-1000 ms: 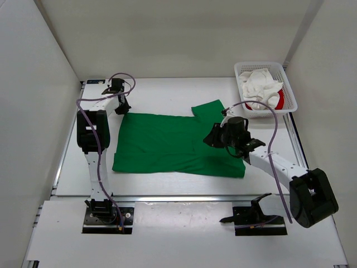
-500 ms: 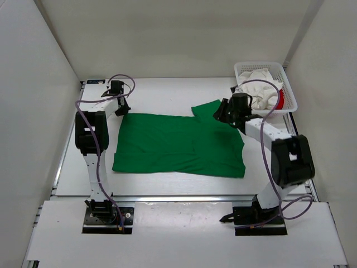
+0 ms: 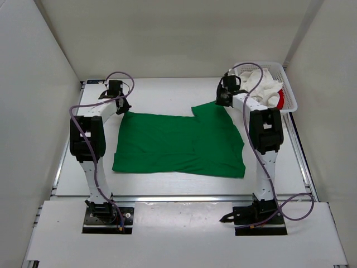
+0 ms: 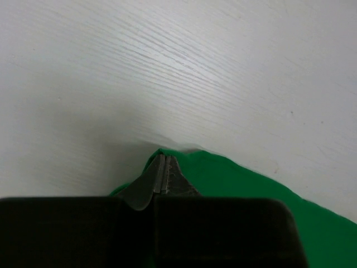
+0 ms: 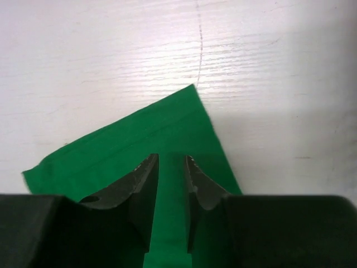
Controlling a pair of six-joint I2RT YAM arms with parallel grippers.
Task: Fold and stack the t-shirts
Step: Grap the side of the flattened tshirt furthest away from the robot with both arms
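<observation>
A bright green t-shirt [image 3: 178,144] lies spread flat on the white table, one sleeve [image 3: 209,110] pointing to the far right. At the shirt's far left corner, my left gripper [image 3: 124,109] is shut; in the left wrist view its tips [image 4: 162,166] pinch a small raised peak of green cloth [image 4: 234,178]. My right gripper [image 3: 221,102] hovers over the sleeve's far end, and the right wrist view shows it open [image 5: 172,161] with the green sleeve [image 5: 139,139] flat beneath the gap. A white t-shirt [image 3: 261,84] and a red one [image 3: 280,99] sit in the basket.
The white mesh basket [image 3: 291,100] stands at the far right corner of the table, just right of my right arm. White walls close in the left, back and right sides. Bare table [image 3: 167,92] lies beyond the shirt.
My right arm swung from the shirt's right middle out to the far sleeve, its jaws a little wider. My left gripper closed on the far left corner.
</observation>
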